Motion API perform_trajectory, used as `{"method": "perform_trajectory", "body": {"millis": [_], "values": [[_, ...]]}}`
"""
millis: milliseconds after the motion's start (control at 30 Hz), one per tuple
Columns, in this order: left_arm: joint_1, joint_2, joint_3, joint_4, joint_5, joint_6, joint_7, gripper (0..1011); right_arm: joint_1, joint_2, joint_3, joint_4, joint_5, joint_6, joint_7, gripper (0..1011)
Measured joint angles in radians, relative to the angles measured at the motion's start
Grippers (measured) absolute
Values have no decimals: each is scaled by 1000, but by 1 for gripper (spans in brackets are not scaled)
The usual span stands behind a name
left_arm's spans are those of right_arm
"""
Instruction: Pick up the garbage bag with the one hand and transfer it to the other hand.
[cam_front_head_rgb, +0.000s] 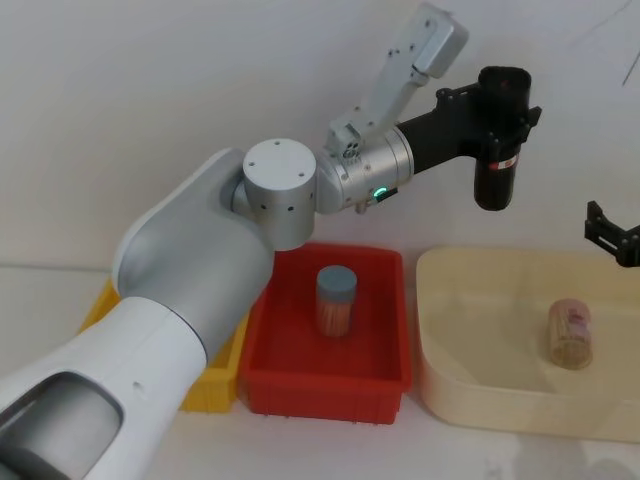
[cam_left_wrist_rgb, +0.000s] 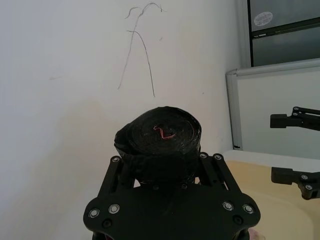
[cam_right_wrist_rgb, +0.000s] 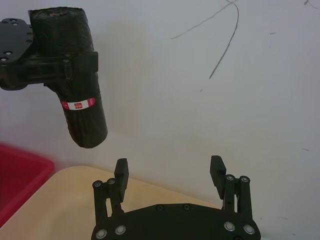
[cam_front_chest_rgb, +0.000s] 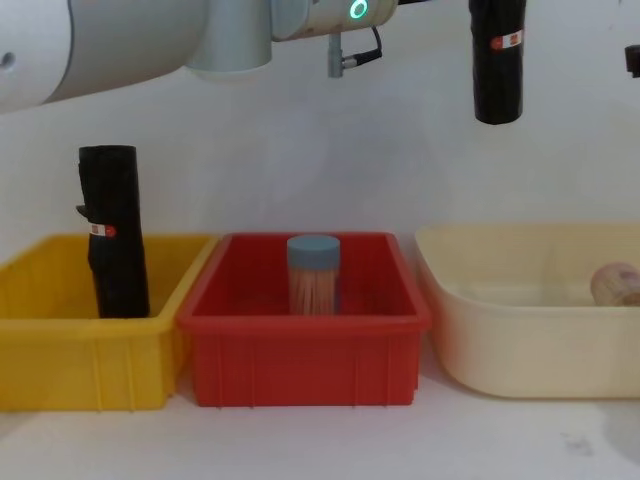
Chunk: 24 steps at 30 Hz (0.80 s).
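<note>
The left pincer (cam_front_head_rgb: 497, 108), on the arm whose ring light (cam_front_head_rgb: 380, 194) glows green, is clamped around the upper part of the garbage bag (cam_front_head_rgb: 495, 175), one finger on either side. We record that it holds the roll upright in the air, with the longer portion hanging below the fingers. A red-and-white label band (cam_right_wrist_rgb: 77, 104) circles the roll just beneath the grip; we cannot read any writing on it. In the left wrist view the rolled end above the fingers carries a thin red streak at its centre. The right pincer (cam_right_wrist_rgb: 169, 172) stands lower than the left pincer and off to its right, apart from the bag, with its fingers (cam_right_wrist_rgb: 121, 172) spread wide and nothing between them. Below the left pincer sits a cream tub (cam_front_head_rgb: 500, 405) with a jar (cam_front_head_rgb: 569, 333) lying on its side. Below and to the left is a red bin (cam_front_head_rgb: 325, 395) holding an upright jar with a grey-blue lid (cam_front_head_rgb: 336, 300). Farther left, a yellow bin (cam_front_chest_rgb: 80, 360) holds a second black roll (cam_front_chest_rgb: 113, 230), standing on end, its small red label likewise unreadable.
</note>
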Motion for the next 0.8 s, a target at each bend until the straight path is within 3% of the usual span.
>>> {"method": "perform_trajectory", "body": {"millis": [800], "values": [[-16, -16, 4, 36, -4, -13, -11, 499, -3, 3, 4, 0, 0, 2, 1, 1005]]}}
